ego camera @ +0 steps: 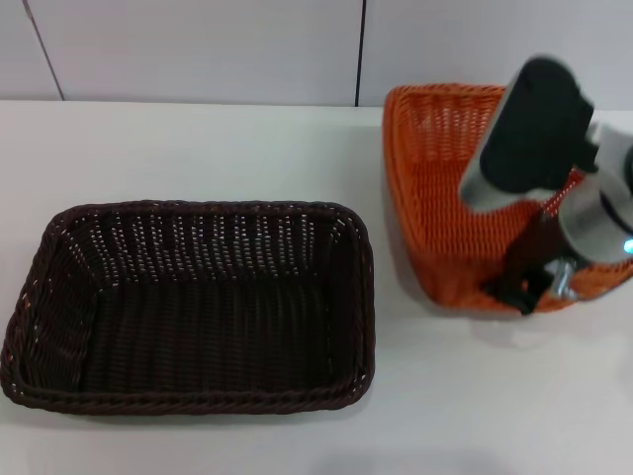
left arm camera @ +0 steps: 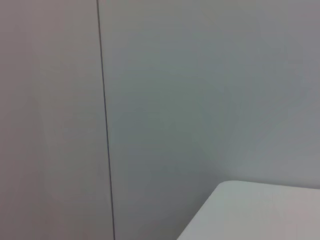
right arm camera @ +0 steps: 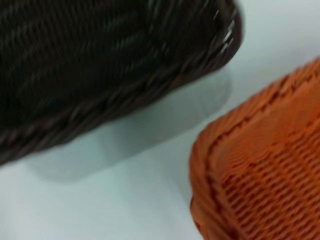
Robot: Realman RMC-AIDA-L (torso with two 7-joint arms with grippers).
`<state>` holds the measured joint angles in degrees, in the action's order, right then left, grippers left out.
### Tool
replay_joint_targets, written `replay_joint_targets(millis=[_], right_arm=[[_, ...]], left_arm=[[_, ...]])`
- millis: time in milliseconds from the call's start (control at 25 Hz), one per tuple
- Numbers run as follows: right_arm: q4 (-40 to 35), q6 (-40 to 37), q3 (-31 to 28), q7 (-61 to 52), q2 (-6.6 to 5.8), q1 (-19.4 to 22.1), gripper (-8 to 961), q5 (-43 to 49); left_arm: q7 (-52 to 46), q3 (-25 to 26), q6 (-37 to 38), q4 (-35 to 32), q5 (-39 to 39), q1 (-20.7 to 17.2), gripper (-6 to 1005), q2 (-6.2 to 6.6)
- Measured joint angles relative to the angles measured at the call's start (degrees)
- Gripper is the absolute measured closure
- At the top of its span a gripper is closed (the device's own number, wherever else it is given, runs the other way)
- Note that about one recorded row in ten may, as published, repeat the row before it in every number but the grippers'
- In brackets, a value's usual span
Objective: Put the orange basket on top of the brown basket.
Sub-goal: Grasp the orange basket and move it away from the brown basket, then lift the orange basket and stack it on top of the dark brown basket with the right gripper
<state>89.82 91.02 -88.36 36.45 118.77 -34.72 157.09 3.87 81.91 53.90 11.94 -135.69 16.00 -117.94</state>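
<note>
No legible writing on baskets (ego camera: 198, 297)

One orange basket (ego camera: 435, 178), one brown basket (ego camera: 198, 307).

Light is even and bright, falling from above. Soft shadows lie on the table (ego camera: 198, 148) under the brown basket (ego camera: 198, 307), well left of the right gripper (ego camera: 529, 282), whose arm is motion-blurred. The right wrist view is smeared and unfocused.

Lab-like (white table (ego camera: 198, 148), panelled wall (ego camera: 198, 49))
</note>
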Motion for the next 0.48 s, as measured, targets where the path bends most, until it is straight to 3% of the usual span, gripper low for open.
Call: replay_joint_targets(millis=[240,480], right_arm=[[6.0,0.7,-3.9,-0.2,-0.21,-2.5,796,1.5],[7.1,1.6,-4.0,2.0,-0.34,-8.4,796,2.5]], left_arm=[[0.0,0.0,-1.5,0.0,0.0,0.7,198,0.0],[0.0,0.6,-2.5,0.0,0.0,1.2,198,0.07]])
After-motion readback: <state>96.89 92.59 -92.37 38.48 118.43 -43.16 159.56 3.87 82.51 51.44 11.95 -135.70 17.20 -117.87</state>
